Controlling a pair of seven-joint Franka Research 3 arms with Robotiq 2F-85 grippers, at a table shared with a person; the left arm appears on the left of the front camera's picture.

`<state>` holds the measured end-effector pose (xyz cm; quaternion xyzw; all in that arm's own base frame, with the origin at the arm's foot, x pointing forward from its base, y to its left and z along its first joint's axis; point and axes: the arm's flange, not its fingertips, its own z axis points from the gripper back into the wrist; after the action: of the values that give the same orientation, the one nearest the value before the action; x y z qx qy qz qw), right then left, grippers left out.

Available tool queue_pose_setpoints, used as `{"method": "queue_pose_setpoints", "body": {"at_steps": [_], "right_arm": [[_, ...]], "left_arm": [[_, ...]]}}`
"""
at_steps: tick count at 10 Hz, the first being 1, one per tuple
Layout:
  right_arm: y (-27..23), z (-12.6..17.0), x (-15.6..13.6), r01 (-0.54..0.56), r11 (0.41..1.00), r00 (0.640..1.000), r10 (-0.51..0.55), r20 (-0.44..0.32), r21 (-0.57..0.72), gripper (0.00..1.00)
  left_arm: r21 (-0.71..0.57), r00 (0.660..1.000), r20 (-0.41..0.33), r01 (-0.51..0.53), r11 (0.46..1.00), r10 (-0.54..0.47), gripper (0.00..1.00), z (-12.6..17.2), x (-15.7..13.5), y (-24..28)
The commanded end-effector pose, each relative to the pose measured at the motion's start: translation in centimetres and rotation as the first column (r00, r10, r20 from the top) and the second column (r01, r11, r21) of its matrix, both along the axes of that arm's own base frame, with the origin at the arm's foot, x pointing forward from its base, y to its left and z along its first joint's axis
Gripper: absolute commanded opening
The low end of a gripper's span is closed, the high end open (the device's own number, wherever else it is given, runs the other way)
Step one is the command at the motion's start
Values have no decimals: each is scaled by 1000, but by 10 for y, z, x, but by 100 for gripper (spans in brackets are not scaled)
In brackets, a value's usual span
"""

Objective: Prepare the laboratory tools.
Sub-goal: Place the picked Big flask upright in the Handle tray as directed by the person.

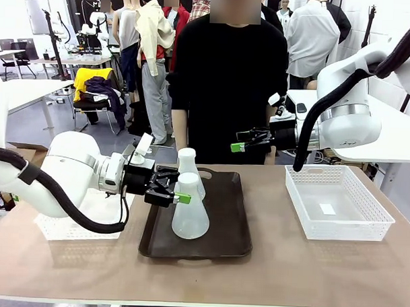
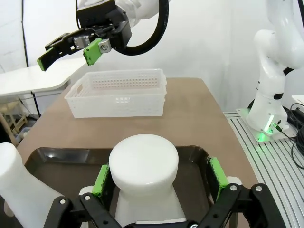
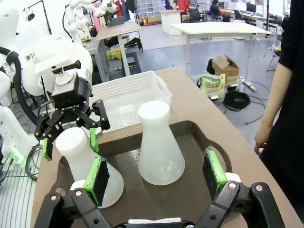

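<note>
Left hand [image 1: 168, 190] spread wide around the near conical flask's neck [image 1: 188, 182], pads not touching. Right hand [image 1: 249, 142] spread too, empty, high over the tray's far edge. We see 2 flasks upright on the brown tray [image 1: 225, 242]; far flask [image 1: 190, 168] just behind. Judged: grasp or release step; next needs a straight lift, far flask crowds it. White basket [image 1: 337, 225] well apart on the tabletop.

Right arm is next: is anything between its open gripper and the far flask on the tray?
Nothing visible blocks it. In the right wrist view the far flask stands upright on the brown tray, framed between the right gripper and its open pads. The near flask, with the open left gripper around its neck, stands off to one side.
</note>
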<state>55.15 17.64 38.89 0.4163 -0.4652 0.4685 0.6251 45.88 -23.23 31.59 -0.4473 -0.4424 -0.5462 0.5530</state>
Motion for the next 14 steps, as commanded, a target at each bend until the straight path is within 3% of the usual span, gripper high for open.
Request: {"method": "queue_pose_setpoints", "body": {"at_steps": [1,14], "right_arm": [[1,0,-1,1,1000,1000,-1,-7,0,100],[1,0,-1,1,1000,1000,-1,-7,0,100]], "left_arm": [[-3,1000,23,13,1000,-13,100,3,1,-6],[-3,1000,23,13,1000,-13,100,3,1,-6]]}}
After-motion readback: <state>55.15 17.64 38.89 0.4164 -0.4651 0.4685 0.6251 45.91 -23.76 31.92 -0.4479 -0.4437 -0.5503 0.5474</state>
